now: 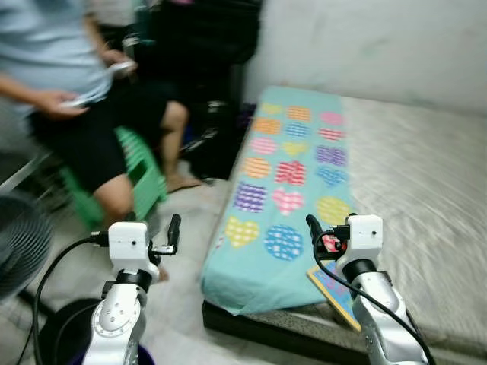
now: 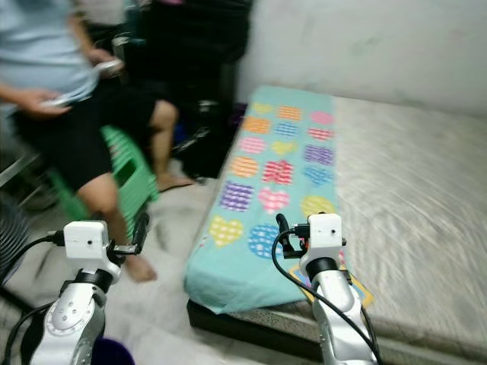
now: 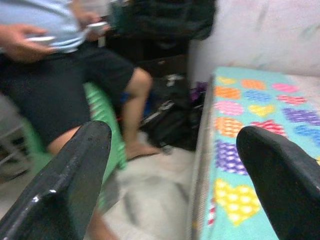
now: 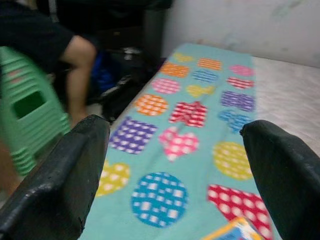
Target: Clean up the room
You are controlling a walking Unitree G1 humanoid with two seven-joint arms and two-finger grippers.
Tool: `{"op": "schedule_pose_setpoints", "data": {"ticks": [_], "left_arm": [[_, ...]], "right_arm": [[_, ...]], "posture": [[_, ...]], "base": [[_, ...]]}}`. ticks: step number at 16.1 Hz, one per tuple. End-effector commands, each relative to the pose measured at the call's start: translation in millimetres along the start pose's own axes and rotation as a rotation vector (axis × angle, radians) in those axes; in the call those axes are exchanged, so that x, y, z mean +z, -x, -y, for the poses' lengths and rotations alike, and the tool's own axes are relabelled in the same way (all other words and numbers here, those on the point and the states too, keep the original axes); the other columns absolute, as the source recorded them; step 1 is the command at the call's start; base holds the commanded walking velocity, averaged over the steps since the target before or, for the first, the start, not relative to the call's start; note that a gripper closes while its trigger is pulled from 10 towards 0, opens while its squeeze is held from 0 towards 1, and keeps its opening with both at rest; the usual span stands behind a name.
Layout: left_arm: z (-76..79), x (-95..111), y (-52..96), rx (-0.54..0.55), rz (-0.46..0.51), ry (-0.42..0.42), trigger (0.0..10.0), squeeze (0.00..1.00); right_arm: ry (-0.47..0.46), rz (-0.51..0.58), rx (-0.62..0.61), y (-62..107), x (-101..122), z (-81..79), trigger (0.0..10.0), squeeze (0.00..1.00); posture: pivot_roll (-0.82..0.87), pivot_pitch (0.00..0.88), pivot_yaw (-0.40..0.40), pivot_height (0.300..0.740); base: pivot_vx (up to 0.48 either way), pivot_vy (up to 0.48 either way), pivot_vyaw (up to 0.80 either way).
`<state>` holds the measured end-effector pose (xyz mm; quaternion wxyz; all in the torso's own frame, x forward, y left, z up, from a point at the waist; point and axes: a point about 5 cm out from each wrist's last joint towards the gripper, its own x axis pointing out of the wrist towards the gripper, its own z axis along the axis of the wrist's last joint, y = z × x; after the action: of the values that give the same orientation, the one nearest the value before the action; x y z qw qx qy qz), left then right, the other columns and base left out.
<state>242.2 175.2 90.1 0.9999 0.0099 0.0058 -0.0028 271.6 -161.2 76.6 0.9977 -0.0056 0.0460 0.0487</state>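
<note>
We are approaching the bed, and to do this step well we are judging that we should be settling the blurred view before reaching. The teal blanket [image 1: 283,190], patterned with hearts and circles, is lying along the left edge of the grey mattress [image 1: 426,182], and it looks like the thing to tidy, though the task names nothing specific.

Our right gripper [image 4: 175,165] is hovering with its two black fingers spread wide, pinching nothing. The blanket is lying directly ahead of it and below, with the patterned cloth showing between the fingers. A flat yellow-edged book [image 1: 335,293] is sitting just beside and beneath that gripper, at the blanket's near end, its corner peeking in under the fingers [image 4: 235,231].

Our left gripper [image 3: 175,170] is also spread and empty, hanging off the bed's side over the floor; the blanket's edge is lying ahead and toward its right finger [image 3: 280,175]. A seated person [image 1: 68,99] on a green stool [image 1: 144,171] is well ahead of it, so we should be keeping that arm clear of their legs.
</note>
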Motion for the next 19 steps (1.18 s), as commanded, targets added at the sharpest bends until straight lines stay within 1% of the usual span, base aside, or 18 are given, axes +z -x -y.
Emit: {"op": "schedule_pose_setpoints", "data": {"ticks": [1,2,11,15,19], "left_arm": [[-0.3,0.7,0.3,-0.001,-0.002,-0.007,10.0,0.00],[0.1,0.7,0.6,-0.002,-0.002,-0.006,10.0,0.00],[0.9,0.2,1.3,-0.007,-0.004,-0.007,10.0,0.00],[1.2,0.1,1.3,-0.012,-0.006,-0.007,10.0,0.00],[1.7,0.0,1.4,-0.014,-0.007,-0.009,10.0,0.00]], "right_arm": [[0.006,0.014,0.005,-1.7,3.8,-0.9,10.0,0.00],[0.005,0.014,0.005,-1.4,3.7,-0.7,10.0,0.00],[0.010,0.010,0.007,-0.9,3.0,-0.6,10.0,0.00],[0.007,0.008,0.005,-0.8,2.5,-0.8,10.0,0.00],[-0.004,0.008,0.017,-0.9,2.1,-1.4,10.0,0.00]], "posture": [[-0.13,0.000,-0.003,0.740],[-0.13,0.000,-0.004,0.740],[-0.13,0.000,-0.005,0.740],[-0.13,0.000,-0.005,0.740],[-0.13,0.000,-0.005,0.740]], "base": [[0.000,-0.255,0.80],[0.000,-0.262,0.58],[0.000,-0.271,0.00],[0.000,-0.275,0.54],[0.000,-0.274,0.00]]}}
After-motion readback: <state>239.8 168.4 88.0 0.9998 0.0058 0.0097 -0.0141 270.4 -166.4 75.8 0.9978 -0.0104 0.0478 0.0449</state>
